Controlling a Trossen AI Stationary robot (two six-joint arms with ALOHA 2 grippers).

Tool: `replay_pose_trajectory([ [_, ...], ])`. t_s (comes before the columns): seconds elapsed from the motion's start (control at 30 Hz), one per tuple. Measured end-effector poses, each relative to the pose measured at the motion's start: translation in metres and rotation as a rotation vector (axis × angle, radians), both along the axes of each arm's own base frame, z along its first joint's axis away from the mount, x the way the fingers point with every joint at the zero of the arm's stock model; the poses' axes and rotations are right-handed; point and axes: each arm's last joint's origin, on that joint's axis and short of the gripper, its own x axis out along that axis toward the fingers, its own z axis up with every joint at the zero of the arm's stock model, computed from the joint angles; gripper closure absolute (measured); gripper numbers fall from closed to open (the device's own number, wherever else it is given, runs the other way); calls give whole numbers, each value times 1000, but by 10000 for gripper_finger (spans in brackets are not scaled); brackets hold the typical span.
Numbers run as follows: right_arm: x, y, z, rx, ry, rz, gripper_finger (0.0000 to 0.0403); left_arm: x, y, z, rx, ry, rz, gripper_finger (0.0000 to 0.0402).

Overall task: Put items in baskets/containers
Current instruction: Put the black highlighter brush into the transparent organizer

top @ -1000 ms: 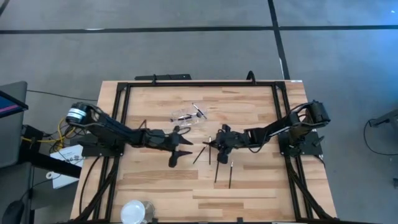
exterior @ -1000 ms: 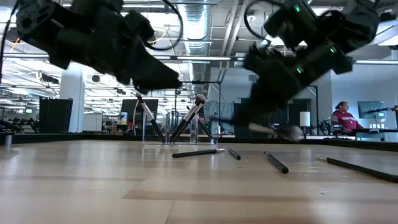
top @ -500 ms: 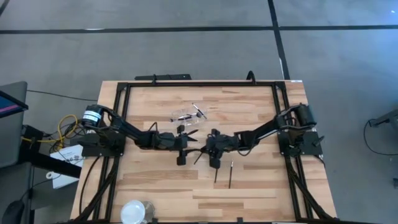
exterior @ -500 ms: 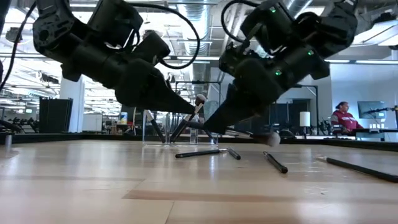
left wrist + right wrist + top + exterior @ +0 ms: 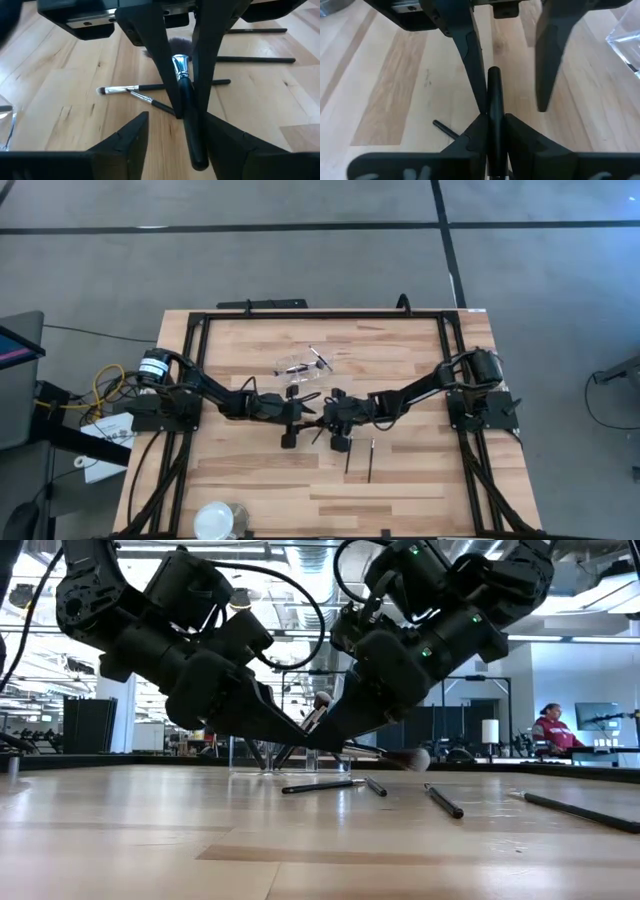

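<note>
1. Makeup brush (image 5: 182,90): it has a dark handle, a silver ferrule and a soft tuft, and it is carried in the air above the middle of the table (image 5: 400,480).
2. The right gripper (image 5: 493,120) has its two fingers (image 5: 520,135) clenched on the handle of this brush. The handle's free end pokes out forward past them.
3. The left gripper (image 5: 176,116) faces it nose to nose. Its fingers (image 5: 127,140) are spread wide, one on either side of the handle's free end, and they do not clamp it. In the right wrist view one of them sits just beside the handle.
4. In the low view the brush slants down between the two grippers. Its pale bristle tip (image 5: 410,758) hangs just above the wood.
5. The clear container (image 5: 300,368) stands near the grippers, on the far side of them from the low camera. A few brushes lean inside it.
6. Loose brushes (image 5: 348,455) lie flat on the table, under the grippers and to their near side. One has a small pale tip (image 5: 102,91).
7. From the grippers, both dark arms stretch back to bases at the table's left and right edges.
8. A round white and clear object (image 5: 215,518) sits at the near left edge of the table, well apart from the rest.
9. A person (image 5: 550,730) sits far back in the room.
</note>
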Motion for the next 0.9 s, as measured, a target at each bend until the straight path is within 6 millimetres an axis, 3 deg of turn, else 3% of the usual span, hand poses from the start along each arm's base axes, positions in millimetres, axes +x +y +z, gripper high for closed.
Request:
replay_pose_trajectory([
  [0.4,0,0,0,-1,-4,-12,358,0,3,-1,-46,17,-70,365],
  [0.77,-1,-1,7,-15,-6,-36,329,1,4,2,-69,4,-63,365],
  [0.83,-2,-1,19,-35,5,-48,322,0,2,4,-66,1,-64,365],
  [0.9,0,-2,45,-54,-37,-80,314,-1,1,7,-58,-1,-54,365],
])
